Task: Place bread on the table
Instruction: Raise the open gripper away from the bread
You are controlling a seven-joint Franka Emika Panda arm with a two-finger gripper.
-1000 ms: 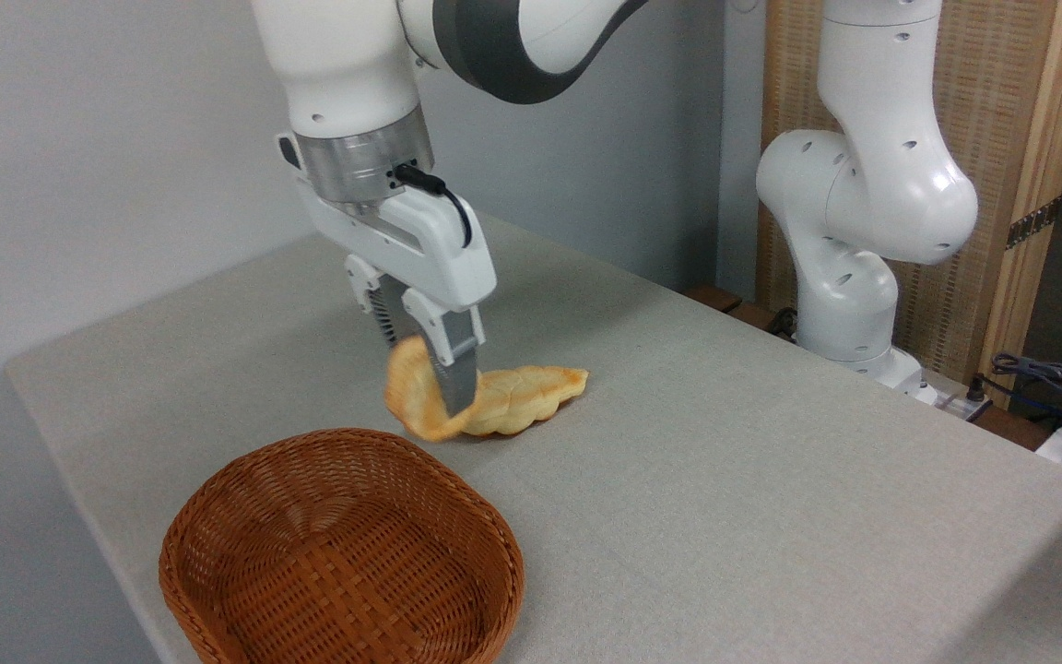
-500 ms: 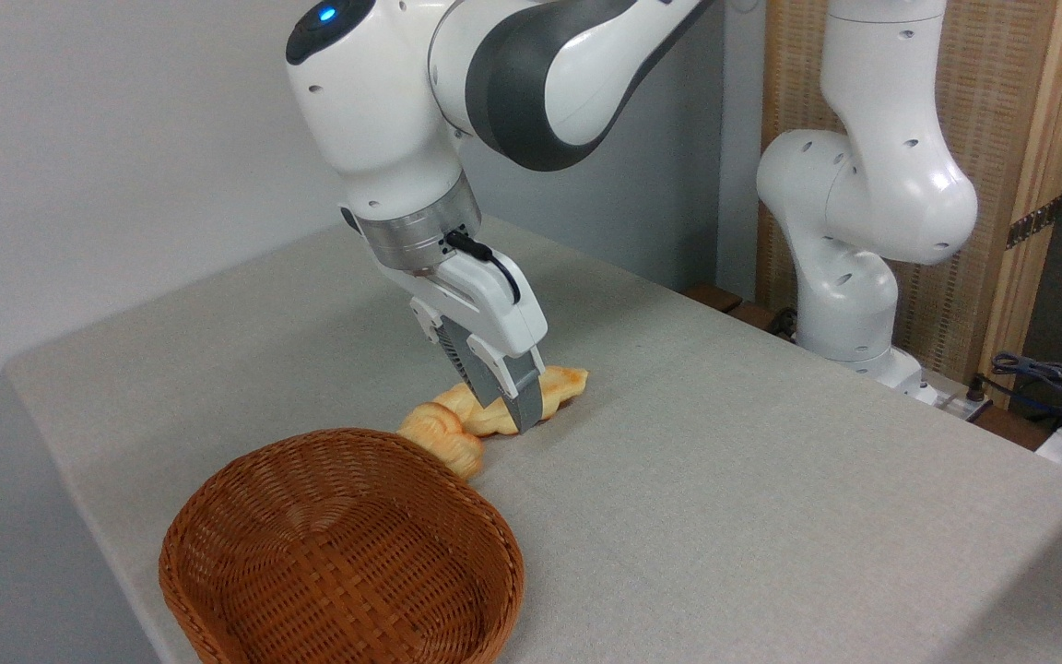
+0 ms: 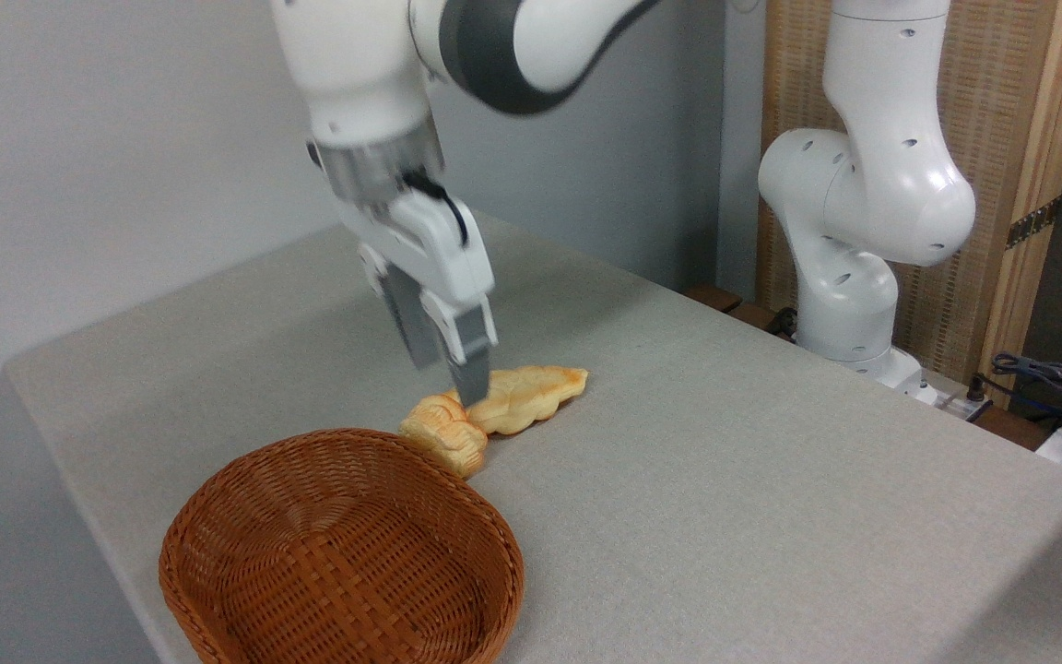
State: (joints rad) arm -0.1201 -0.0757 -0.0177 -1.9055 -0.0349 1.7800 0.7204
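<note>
We are seeing even, soft indoor light; the hand [image 3: 446, 364] is blurring with motion, while the bench [image 3: 725, 480] is showing only faint shadows.

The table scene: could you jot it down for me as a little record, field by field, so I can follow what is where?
bread: small knotted bun lying on the table, against the basket's far rim
other loaf: longer pale braided loaf, just behind the bun
basket: brown wicker basket, nothing in it
tool: tool above the two breads, holding nothing; open or shut unclear
task status: bun appears to be set down
</note>
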